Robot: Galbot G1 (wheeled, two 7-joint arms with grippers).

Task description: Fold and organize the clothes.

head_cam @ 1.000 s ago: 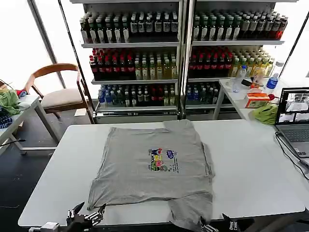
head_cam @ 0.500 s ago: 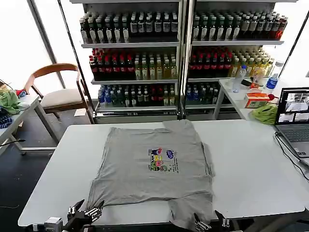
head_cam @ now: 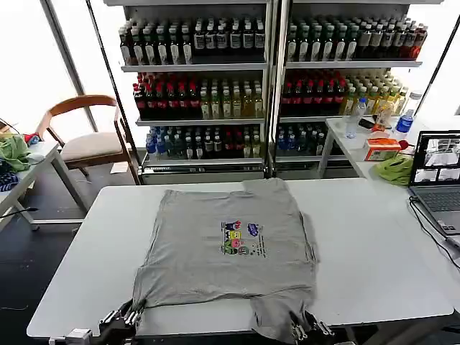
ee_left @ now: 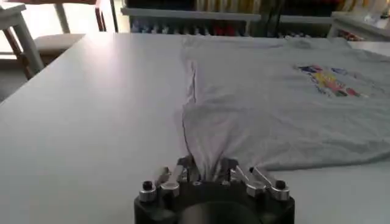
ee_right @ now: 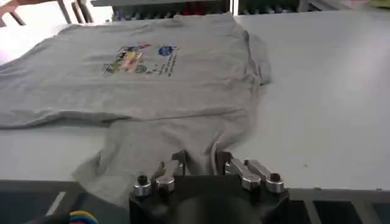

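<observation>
Since the earlier head view both hands have moved in to the near table edge and onto the shirt: the left hand, then spread open short of the cloth at the lower left of the frame, now sits right at the shirt's lower-left corner, and the right hand has shifted left along the bottom edge to the hanging flap.

The light grey T-shirt lies flat in the middle of the white table, chest print facing up near its centre. One part of it droops over the near table edge at the lower middle of the frame.

In the left wrist view the left hand is clenched on a bunched corner of the T-shirt, the cloth pulled into a narrow ridge between the fingers.

In the right wrist view the right hand has its fingers either side of the T-shirt's hanging flap, with cloth between them; it looks gripped.

Behind the table stand shelves of bottles, a wooden chair at the left, and a laptop at the right edge.
</observation>
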